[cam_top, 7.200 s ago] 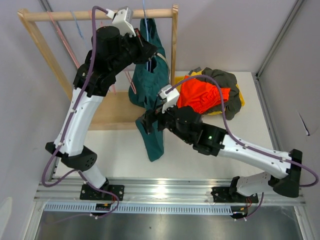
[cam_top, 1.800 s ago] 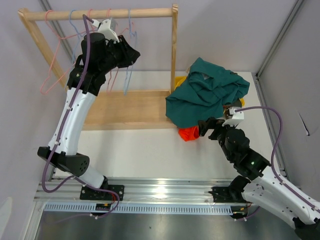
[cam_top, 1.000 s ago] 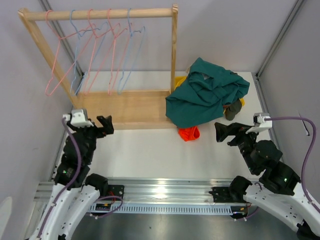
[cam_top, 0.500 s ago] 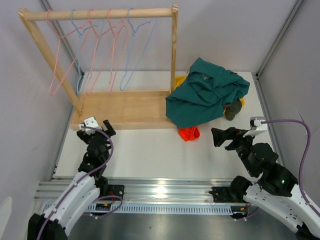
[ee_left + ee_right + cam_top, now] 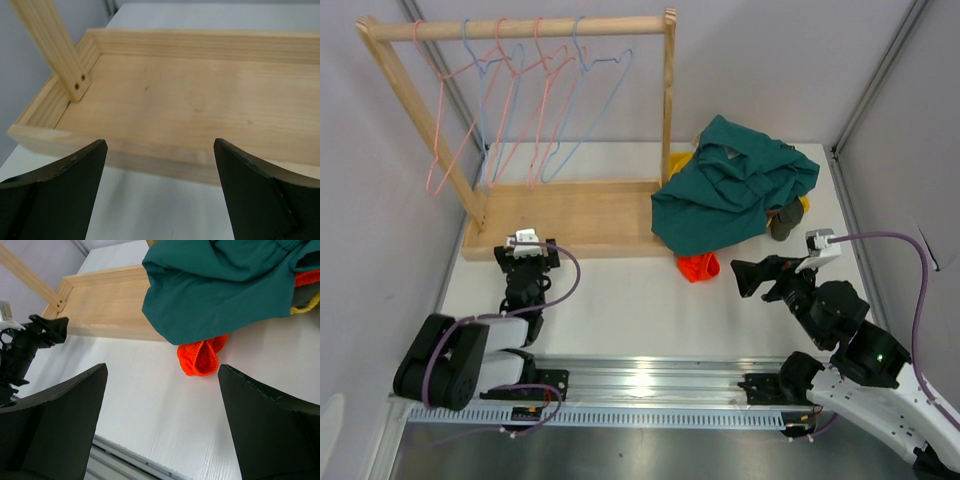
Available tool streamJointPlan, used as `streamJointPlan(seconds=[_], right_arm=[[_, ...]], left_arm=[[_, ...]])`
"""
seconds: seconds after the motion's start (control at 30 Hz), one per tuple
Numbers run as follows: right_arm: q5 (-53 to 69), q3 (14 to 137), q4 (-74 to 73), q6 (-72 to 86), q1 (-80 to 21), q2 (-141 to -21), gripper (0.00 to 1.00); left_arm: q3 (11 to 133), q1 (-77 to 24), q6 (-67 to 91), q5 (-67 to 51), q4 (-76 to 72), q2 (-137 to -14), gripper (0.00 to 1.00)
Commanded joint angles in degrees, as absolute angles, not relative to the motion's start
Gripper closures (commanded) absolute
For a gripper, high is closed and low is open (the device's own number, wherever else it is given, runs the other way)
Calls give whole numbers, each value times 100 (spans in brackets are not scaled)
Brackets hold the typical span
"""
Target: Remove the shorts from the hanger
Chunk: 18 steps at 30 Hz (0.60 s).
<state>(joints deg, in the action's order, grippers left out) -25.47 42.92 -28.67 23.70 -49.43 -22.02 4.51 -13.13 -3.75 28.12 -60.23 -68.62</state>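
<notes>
White bench (image 5: 620, 300): teal shorts (image 5: 730, 190) lie heaped, limp, beside wooden rack (image 5: 570, 215). Soft, light, likely; pinch a waistband fold. Both arms' jaws spread, empty.

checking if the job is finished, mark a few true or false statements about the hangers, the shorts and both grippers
1. Every one of the hangers on the rail is bare. True.
2. The teal shorts lie on top of the pile on the table. True.
3. The right gripper is holding the orange shorts. False: it is open and empty, away from the orange shorts, which stick out from under the teal pair.
4. The left gripper is shut on the wooden base of the rack. False: it is open, in front of the base's near edge, gripping nothing.
</notes>
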Motion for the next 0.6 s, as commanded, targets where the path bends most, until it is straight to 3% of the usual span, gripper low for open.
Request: streamJointPlan(seconds=[0.0, 0.1, 0.13, 0.2, 0.57], right_arm=[[-2285, 4579, -2523, 2259, -4966, -2434, 1], [-2241, 4579, -2357, 2172, -4966, -2627, 1], [-2241, 4570, -2303, 2145, -4966, -2671, 1], [-2285, 4632, -2233, 2092, -4983, -2847, 1], [-3189, 5150, -1732, 1293, -4975, -3532, 1]], left_arm=[[273, -862, -527, 1539, -8449, -8052, 6], [781, -800, -431, 1460, -7001, -7681, 2], [808, -774, -465, 1476, -7475, -7821, 1], [844, -765, -317, 1678, -6954, -7647, 1], [791, -765, -334, 1679, -7269, -7726, 1]])
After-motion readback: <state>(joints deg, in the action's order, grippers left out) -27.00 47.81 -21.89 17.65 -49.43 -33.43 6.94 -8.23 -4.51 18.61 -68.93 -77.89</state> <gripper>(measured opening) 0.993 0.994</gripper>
